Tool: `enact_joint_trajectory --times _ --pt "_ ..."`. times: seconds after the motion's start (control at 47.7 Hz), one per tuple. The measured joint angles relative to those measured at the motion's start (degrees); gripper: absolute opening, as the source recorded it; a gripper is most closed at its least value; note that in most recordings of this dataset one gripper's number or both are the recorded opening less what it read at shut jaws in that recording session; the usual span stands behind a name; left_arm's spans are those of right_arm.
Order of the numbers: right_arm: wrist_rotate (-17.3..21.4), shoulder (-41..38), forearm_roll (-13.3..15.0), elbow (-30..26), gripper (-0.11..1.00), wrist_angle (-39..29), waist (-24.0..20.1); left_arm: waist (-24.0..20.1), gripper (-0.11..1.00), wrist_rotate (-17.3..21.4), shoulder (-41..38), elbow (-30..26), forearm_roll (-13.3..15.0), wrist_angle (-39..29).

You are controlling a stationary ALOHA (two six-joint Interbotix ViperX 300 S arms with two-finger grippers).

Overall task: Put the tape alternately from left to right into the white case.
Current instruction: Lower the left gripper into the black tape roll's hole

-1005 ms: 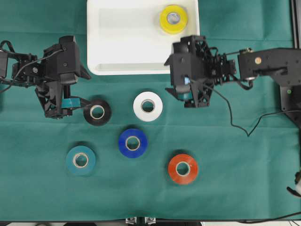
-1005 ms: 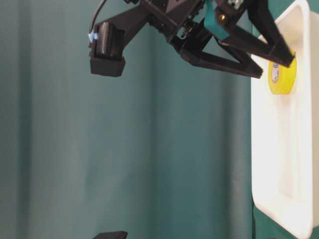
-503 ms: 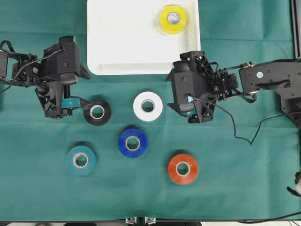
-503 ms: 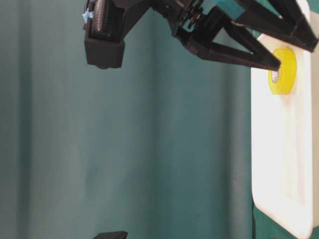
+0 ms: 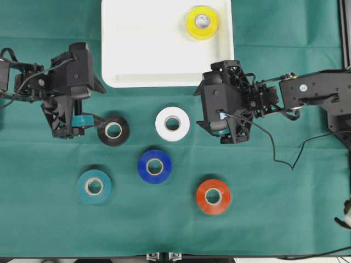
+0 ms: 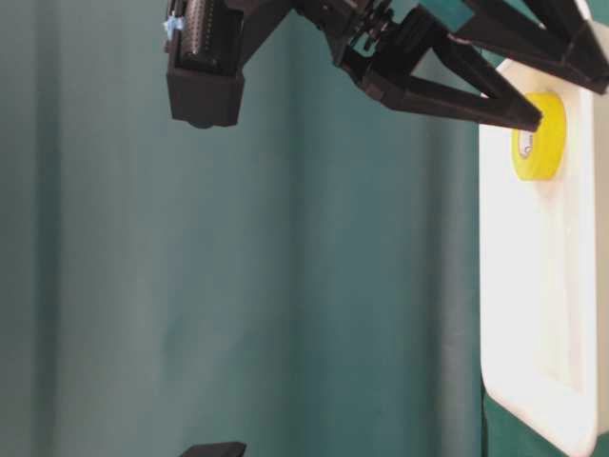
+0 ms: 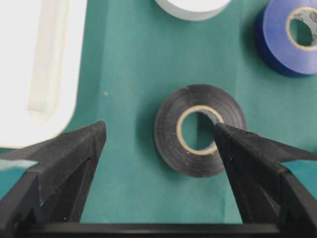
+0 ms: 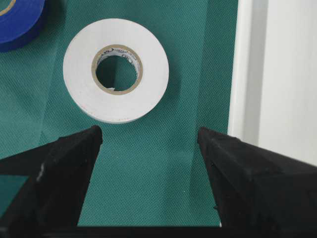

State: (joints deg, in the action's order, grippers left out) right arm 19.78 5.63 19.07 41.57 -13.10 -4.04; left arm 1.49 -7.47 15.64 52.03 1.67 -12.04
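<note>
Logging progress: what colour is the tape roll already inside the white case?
Yellow tape roll, pale core; clearest in the overhead view.

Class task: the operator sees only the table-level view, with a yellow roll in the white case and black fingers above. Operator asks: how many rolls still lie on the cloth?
Observer: Five: black, white, blue, teal, orange-red.
Operator: Is the left hand holding one?
Observer: No. The left hand is open, the black roll lying below its fingers.
Operator: And the right?
Observer: The right hand is open and empty, the white roll just ahead.
</note>
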Motion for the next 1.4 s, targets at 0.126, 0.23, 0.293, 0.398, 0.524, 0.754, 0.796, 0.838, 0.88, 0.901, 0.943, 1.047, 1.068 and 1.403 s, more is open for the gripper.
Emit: enact_joint_trajectory --times 0.126,0.23,0.293,0.398,0.524,0.754,0.796,0.838,0.88,0.901,0.943,1.047,1.068,1.403 --pt "0.0 0.0 0.0 0.1 0.86 0.1 0.0 0.9 0.72 -2.1 -1.8 -0.3 0.0 0.0" --pt "0.0 0.0 0.0 0.0 0.86 0.1 0.0 1.1 0.72 -4.5 -3.3 -0.3 0.0 -0.1" --pt "-0.1 0.0 0.0 0.1 0.86 0.1 0.0 1.0 0.72 -5.2 -4.1 -0.4 0.0 -0.1" --pt "0.0 0.0 0.0 0.2 0.86 0.1 0.0 1.1 0.72 -6.2 -5.2 -0.4 0.0 -0.1" --pt "0.0 0.0 0.0 0.4 0.86 0.1 0.0 1.1 0.72 -7.6 -6.8 -0.9 0.0 0.0" --pt "0.0 0.0 0.0 0.4 0.86 0.1 0.0 1.1 0.72 -8.3 -10.1 -2.2 0.0 -0.1" --pt "-0.1 0.0 0.1 0.4 0.85 0.1 0.0 1.1 0.72 -8.3 -10.8 -2.5 0.0 -0.1" --pt "0.0 0.0 0.1 0.4 0.86 0.1 0.0 1.1 0.72 -8.3 -11.4 -2.8 0.0 -0.1" --pt "0.0 0.0 0.0 0.4 0.86 0.1 0.0 1.1 0.72 -8.3 -12.1 -3.0 0.0 -0.1" --pt "0.0 0.0 0.0 0.4 0.86 0.1 0.0 1.2 0.72 -8.3 -12.5 -3.2 0.0 -0.1" --pt "0.0 0.0 0.1 0.4 0.86 0.1 0.0 1.2 0.72 -8.3 -13.3 -3.3 0.0 -0.1" --pt "0.0 0.0 0.0 0.6 0.86 0.1 0.0 1.2 0.72 -8.3 -15.1 -4.0 0.0 -0.1" --pt "0.0 0.0 0.0 0.5 0.86 0.1 0.0 1.2 0.72 -8.3 -15.5 -4.1 0.0 -0.1" --pt "0.0 0.0 0.0 0.6 0.86 0.1 0.0 1.2 0.71 -8.3 -17.8 -5.6 -0.1 -2.5"
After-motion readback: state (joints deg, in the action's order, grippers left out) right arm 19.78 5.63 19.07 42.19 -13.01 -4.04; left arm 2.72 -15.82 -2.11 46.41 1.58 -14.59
